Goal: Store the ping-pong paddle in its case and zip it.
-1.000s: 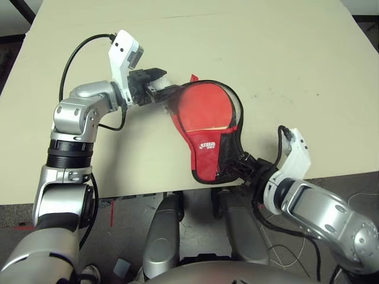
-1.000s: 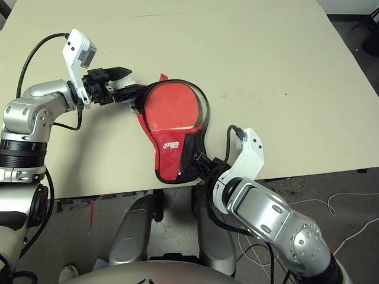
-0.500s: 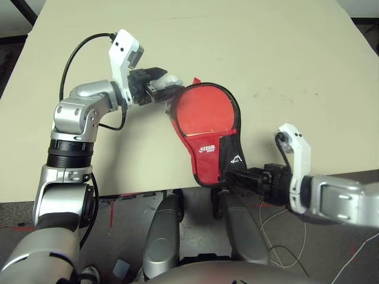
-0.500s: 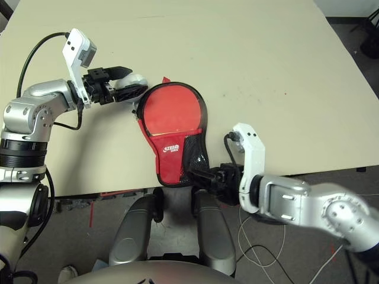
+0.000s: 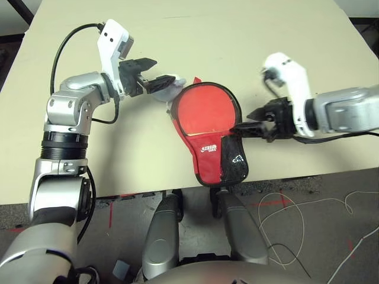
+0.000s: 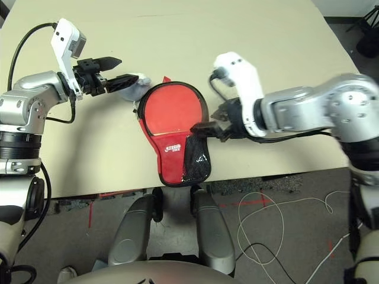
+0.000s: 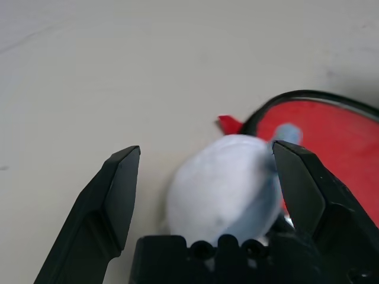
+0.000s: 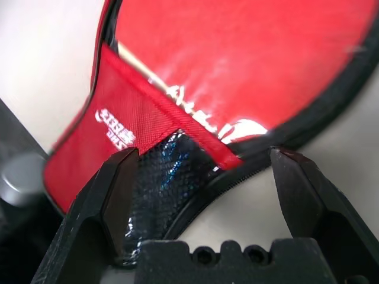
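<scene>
Near the front edge of the desk [image 5: 308,53] the case [image 5: 207,127] lies flat, round end pointing far and narrow end hanging close to the near edge, with the ping-pong paddle [image 8: 237,65] already tucked inside, its red face showing through the clear side. The right gripper [image 5: 238,127] sits at the case's right rim, about where the round part narrows, fingers spread wide either side of the black zipper edging and mesh pocket [image 8: 160,177], not pinching anything yet. The left gripper [image 5: 155,76] hovers just far-left of the case's round end, fingers also spread, with a pale whitish lump [image 7: 225,183] between them, can't tell what it is. A small red tab [image 7: 231,124] pokes out at the far rim. My guess at what could go wrong: nothing is pinning the case, so if the right fingers tug along the zipper, the whole thing may just slide or spin toward the near edge and drop off. I can't make out the zipper pull, so a blind pinch could grab fabric instead.
</scene>
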You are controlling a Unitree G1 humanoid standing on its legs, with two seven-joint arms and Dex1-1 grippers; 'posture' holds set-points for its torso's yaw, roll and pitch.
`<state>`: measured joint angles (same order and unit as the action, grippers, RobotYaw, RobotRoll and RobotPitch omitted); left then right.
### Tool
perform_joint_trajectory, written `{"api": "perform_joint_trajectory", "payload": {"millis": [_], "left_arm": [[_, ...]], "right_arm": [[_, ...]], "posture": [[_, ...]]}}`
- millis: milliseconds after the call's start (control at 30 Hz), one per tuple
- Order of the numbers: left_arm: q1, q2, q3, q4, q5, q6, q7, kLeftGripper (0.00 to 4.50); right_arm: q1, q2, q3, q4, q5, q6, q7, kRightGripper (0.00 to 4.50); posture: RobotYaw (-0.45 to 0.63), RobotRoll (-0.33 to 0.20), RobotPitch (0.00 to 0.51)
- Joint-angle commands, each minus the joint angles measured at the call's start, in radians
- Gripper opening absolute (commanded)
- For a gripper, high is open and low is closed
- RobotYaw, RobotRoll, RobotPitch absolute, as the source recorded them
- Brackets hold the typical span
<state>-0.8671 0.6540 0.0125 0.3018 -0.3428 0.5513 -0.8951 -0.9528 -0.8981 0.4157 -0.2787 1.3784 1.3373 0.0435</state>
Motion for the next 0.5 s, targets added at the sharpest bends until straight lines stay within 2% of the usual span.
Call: {"api": "perform_joint_trajectory", "payload": {"millis": [33, 200, 500], "left_arm": [[-0.003, 0.017, -0.011, 0.018, 0.026, -0.017, -0.028, 4.50], [0.029, 0.029, -0.017, 0.005, 0.034, -0.012, -0.056, 4.50], [0.038, 0.036, -0.029, 0.009, 0.041, 0.011, -0.098, 4.50]], "right_arm": [[-0.019, 0.034, 0.051, -0.050, -0.186, -0.007, 0.113, 4.47], [-0.034, 0.099, 0.095, -0.059, -0.410, -0.066, 0.235, 4.47], [-0.042, 0.219, 0.073, -0.028, -0.599, -0.074, 0.370, 4.47]], "posture": [[0.02, 0.000, 0.270], [0.03, 0.000, 0.263], [0.02, 0.000, 0.261]]}}
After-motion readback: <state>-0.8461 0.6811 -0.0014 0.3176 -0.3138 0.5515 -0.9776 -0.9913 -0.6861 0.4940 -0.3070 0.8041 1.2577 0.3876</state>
